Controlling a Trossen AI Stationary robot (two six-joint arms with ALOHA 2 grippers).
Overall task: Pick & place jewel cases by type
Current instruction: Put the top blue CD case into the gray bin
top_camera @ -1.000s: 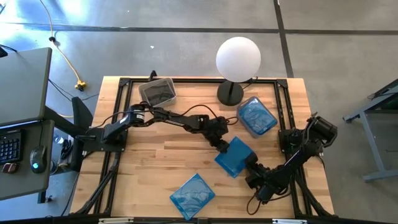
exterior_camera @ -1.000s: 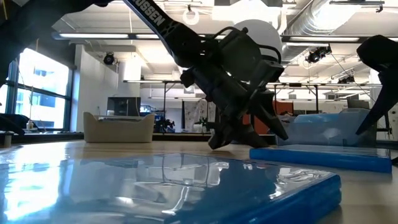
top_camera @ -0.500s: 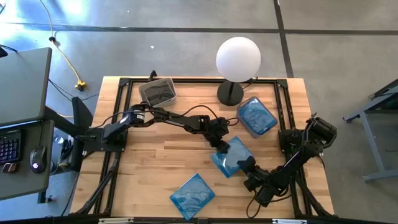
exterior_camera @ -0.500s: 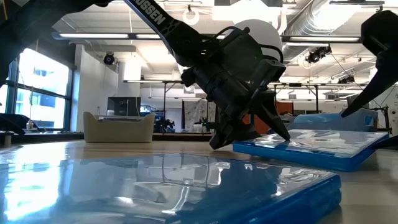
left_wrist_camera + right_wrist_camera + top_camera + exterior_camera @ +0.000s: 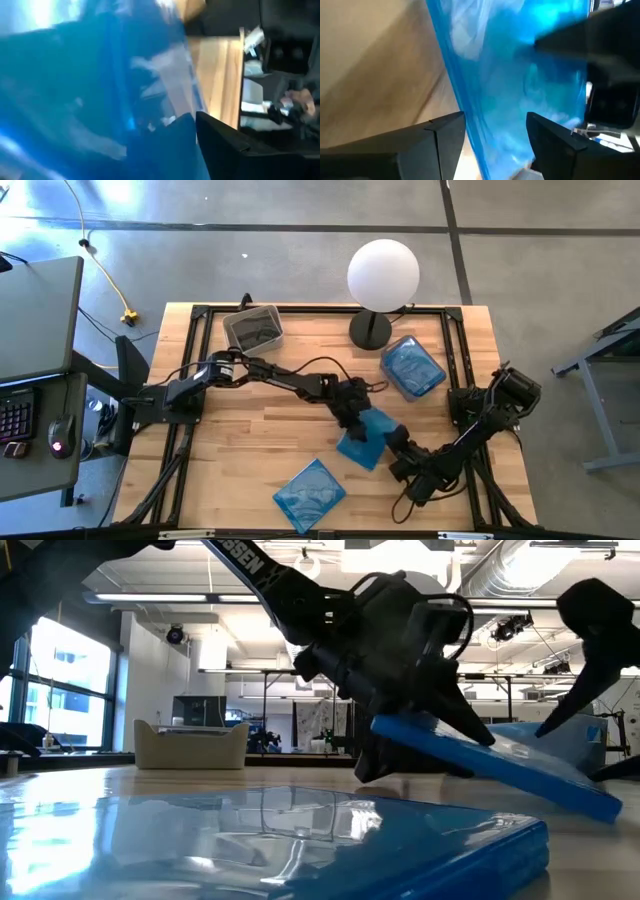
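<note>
In the high view's centre, the left end effector [image 5: 357, 420] and right end effector [image 5: 395, 452] cover opposite edges of a tilted blue case [image 5: 364, 438]; how the fingers meet it is too small to tell. From counter height, the nearest blue case [image 5: 300, 840] runs off the frame's bottom and left edges. The left wrist view is a blur of blue, one dark finger [image 5: 225, 150] cut off at lower right. The dark cases in the grey bin [image 5: 253, 328] cannot be counted.

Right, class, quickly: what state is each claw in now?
Left claw: closing on the tilted blue case.
Right claw: open, fingers either side of that case's edge.
</note>
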